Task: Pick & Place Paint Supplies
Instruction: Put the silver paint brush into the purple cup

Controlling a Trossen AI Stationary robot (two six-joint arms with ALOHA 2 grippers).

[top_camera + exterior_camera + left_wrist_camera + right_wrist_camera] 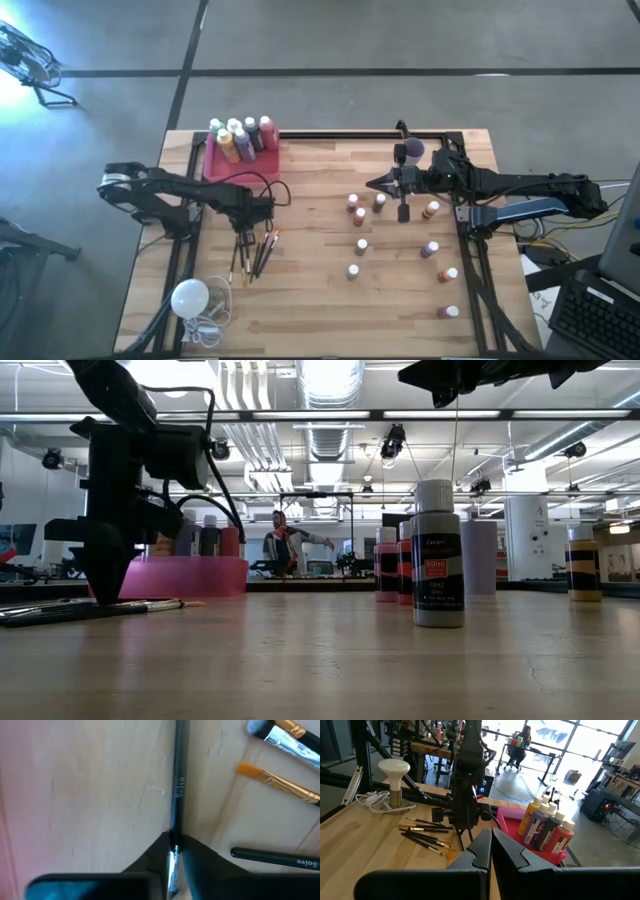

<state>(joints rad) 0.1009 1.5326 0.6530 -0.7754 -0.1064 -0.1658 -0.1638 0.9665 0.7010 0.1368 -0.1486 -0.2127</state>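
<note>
Partly done: several larger bottles (242, 138) standing in the pink tray (214, 165). Small bottles (400, 245) scattered on the table, brushes (255, 252) lying loose. Left gripper (243, 217) pinching one brush (177, 795) (not lifted); right gripper (378, 183) clenched, empty.

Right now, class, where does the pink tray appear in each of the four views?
High view: upper left of the table, pink tray holding bottles.
Low view: left of centre, far back.
Left wrist view: cannot tell; only a pink strip at one edge.
Right wrist view: right of centre.
Shared landmark: the brushes lie near it.
</note>
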